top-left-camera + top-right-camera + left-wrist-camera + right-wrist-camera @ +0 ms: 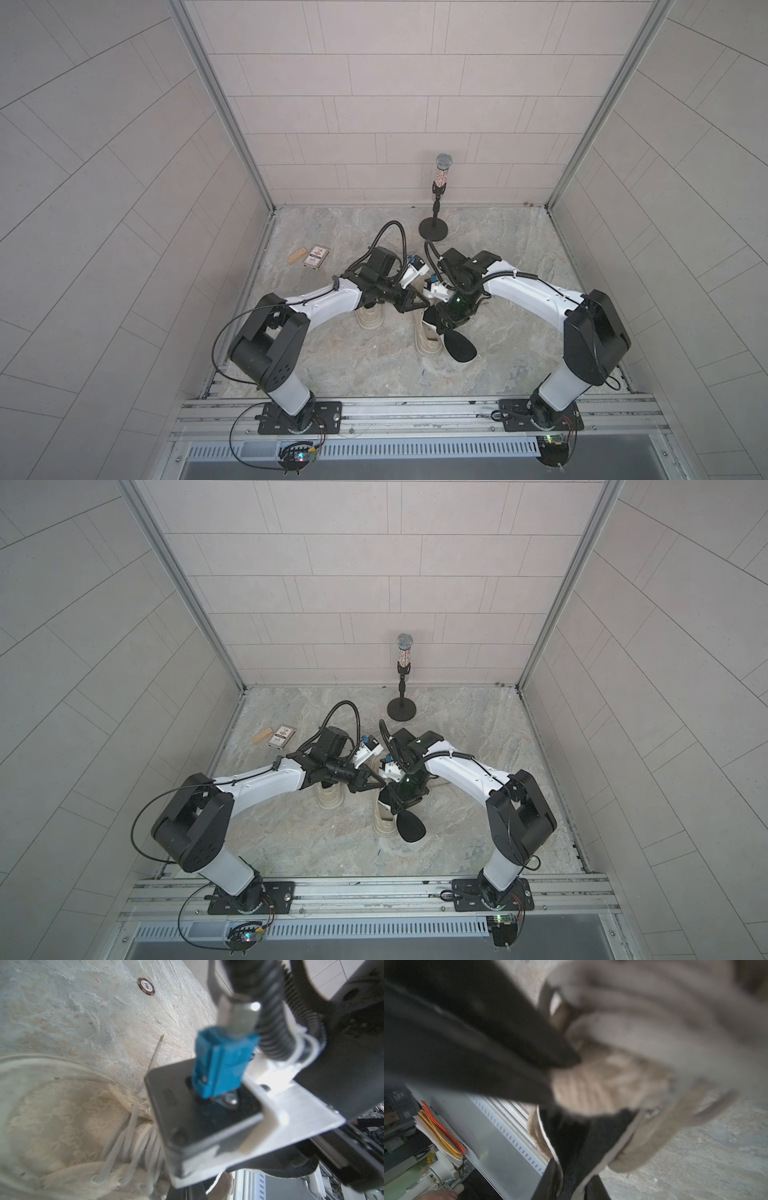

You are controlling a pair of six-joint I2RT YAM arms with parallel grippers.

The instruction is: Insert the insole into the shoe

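A beige lace-up shoe [426, 338] [382, 820] stands mid-table, its heel toward the front. The black insole [459, 349] [411, 827] sticks out of its opening toward the front right. My right gripper [442, 328] [571, 1182] is shut on the insole [591, 1142], which runs down into the shoe [612, 1080]. My left gripper [420, 306] [380, 785] is shut, its dark fingers [519, 1047] ending at the shoe's tongue; whether they pinch it is unclear. The left wrist view shows the lace-covered toe [62, 1126]; the left jaws show at the bottom edge there.
A second beige shoe [370, 318] sits under my left forearm. A microphone on a round stand [434, 226] is at the back. A card box [316, 257] and a wooden block [296, 255] lie at the left. A poker chip [146, 986] and a thin stick [154, 1053] lie beyond the toe.
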